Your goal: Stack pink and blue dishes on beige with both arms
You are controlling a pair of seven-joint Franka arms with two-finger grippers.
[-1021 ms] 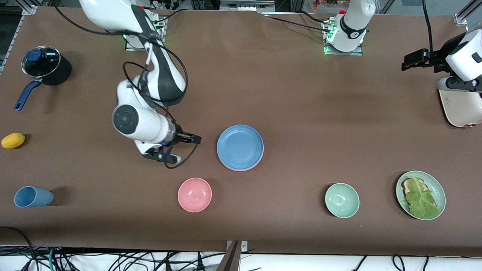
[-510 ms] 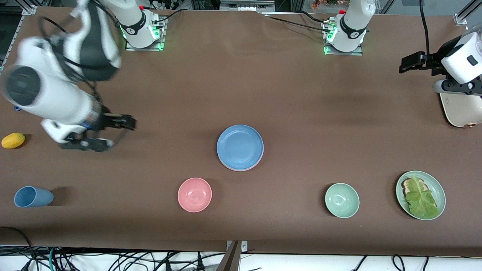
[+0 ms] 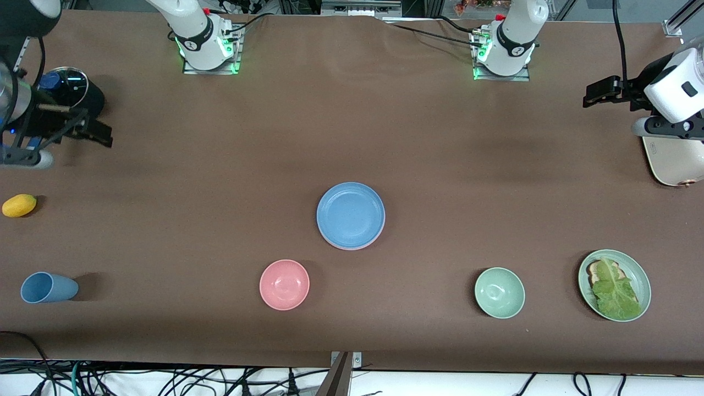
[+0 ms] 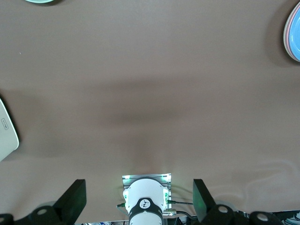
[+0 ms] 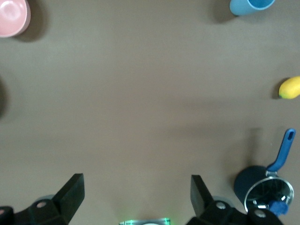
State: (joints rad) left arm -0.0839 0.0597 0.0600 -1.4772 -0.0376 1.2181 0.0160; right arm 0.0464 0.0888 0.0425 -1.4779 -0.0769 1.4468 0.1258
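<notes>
The blue plate [image 3: 351, 214] lies in the middle of the table, topping a stack. A thin pink plate rim [image 3: 352, 248] shows under it, and the stack's edge [image 4: 293, 30] also appears in the left wrist view. A beige plate's rim shows below the pink rim. My right gripper [image 3: 91, 131] hangs open and empty at the right arm's end of the table, beside the pot; in its wrist view the right gripper [image 5: 137, 185] holds nothing. My left gripper [image 3: 599, 91] is open and empty above the toaster's end; the left gripper [image 4: 139, 187] frames a robot arm's base.
A pink bowl [image 3: 284, 284], a green bowl [image 3: 499, 292] and a green plate with toast and lettuce [image 3: 641, 275] sit nearer the camera. A blue cup [image 3: 47, 287], a yellow fruit [image 3: 19, 205] and a lidded pot [image 3: 66, 96] are at the right arm's end. A cream toaster [image 3: 674, 159] is at the left arm's end.
My right arm swung away from beside the blue plate out to its own end of the table, rising next to the pot. The left arm barely moved. The plates stayed put.
</notes>
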